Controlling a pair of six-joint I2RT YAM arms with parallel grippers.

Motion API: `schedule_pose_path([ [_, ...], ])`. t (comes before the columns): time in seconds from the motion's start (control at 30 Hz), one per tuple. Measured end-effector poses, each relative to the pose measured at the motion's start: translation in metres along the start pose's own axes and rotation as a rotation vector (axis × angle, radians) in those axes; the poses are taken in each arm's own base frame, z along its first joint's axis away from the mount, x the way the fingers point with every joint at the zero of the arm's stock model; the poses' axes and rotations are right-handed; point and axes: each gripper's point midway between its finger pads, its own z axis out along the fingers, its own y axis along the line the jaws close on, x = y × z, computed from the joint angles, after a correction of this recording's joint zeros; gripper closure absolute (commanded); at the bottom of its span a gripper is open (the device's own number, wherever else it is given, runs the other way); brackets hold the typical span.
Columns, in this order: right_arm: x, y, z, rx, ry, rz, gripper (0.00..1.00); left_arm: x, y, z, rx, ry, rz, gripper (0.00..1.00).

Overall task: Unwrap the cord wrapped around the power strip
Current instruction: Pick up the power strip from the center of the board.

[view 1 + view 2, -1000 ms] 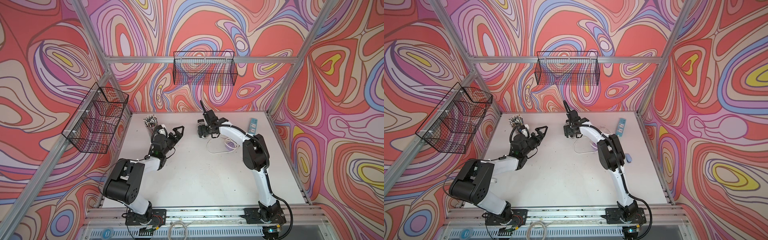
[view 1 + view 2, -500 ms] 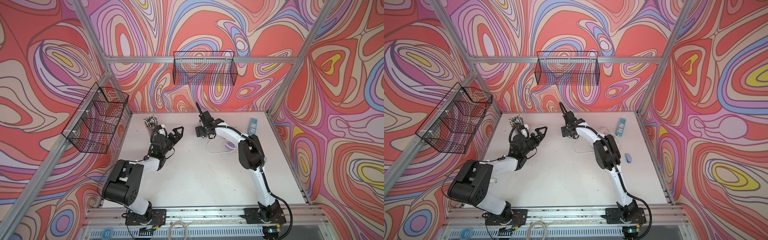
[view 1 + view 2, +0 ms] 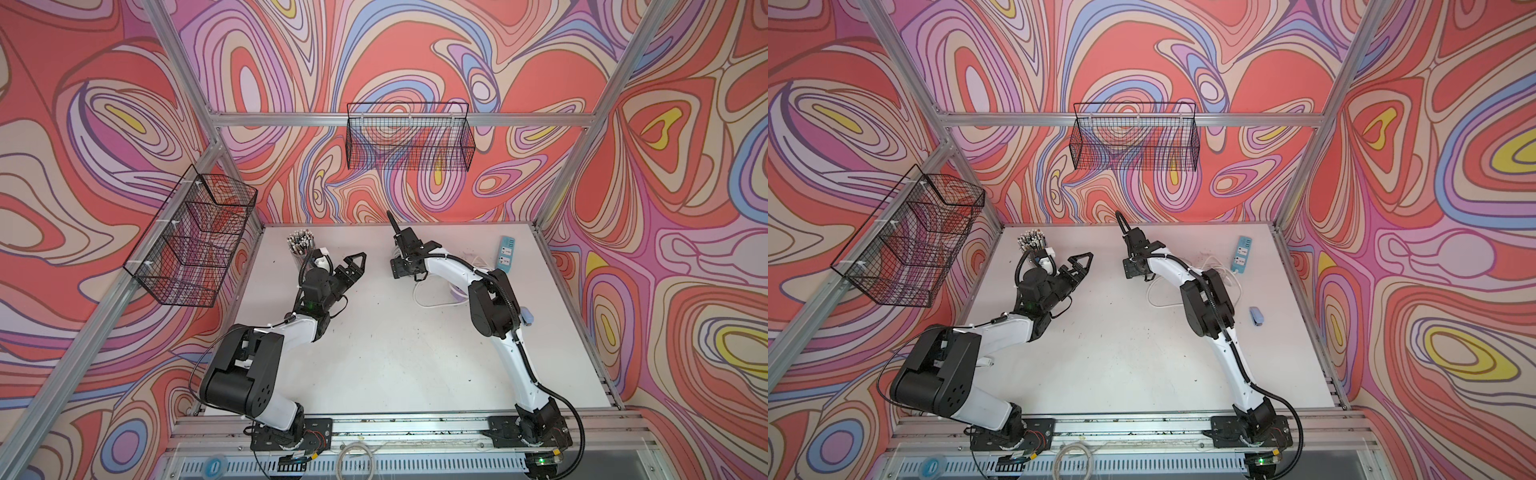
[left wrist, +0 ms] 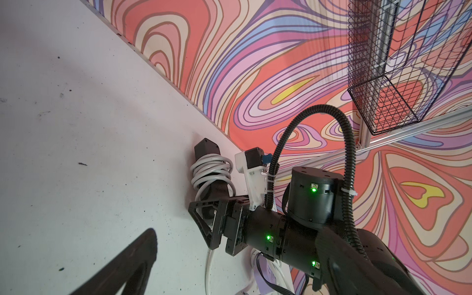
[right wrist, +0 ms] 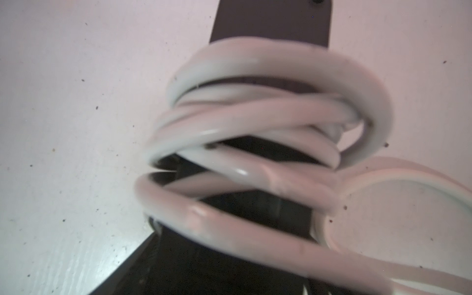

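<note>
While the left gripper (image 3: pixel 356 261) is hanging wide open over the bench (image 3: pixel 374 365), the right gripper (image 3: pixel 401 271) is sitting at the power strip (image 4: pixel 206 150).
A pen cup (image 3: pixel 300 245) is standing in the back left corner; the black power strip is lying near the middle of the back edge, white cord (image 4: pixel 212 171) coiling around it several times, right jaws sitting at one end, can't tell if they're clamping. A blue strip (image 3: pixel 505 253) is lying by the back right corner.
</note>
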Motion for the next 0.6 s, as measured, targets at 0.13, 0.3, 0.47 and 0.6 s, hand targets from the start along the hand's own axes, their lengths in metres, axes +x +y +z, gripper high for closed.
schedule_pose_path([
  [0.13, 0.0, -0.002, 0.0, -0.001, 0.0, 0.001, 0.5, 0.0, 0.0, 0.0, -0.001, 0.0, 0.0, 0.0],
  [0.3, -0.001, -0.006, 0.001, -0.002, 0.0, 0.007, 0.65, -0.002, 0.0, -0.002, -0.002, -0.004, 0.002, 0.0],
  [0.47, 0.0, -0.006, -0.002, -0.04, 0.001, 0.002, 0.65, -0.006, -0.001, -0.003, 0.001, -0.014, 0.016, 0.0],
  [0.6, 0.009, -0.004, -0.018, -0.188, 0.043, 0.027, 0.65, -0.01, -0.005, -0.006, 0.014, -0.013, 0.04, 0.0],
])
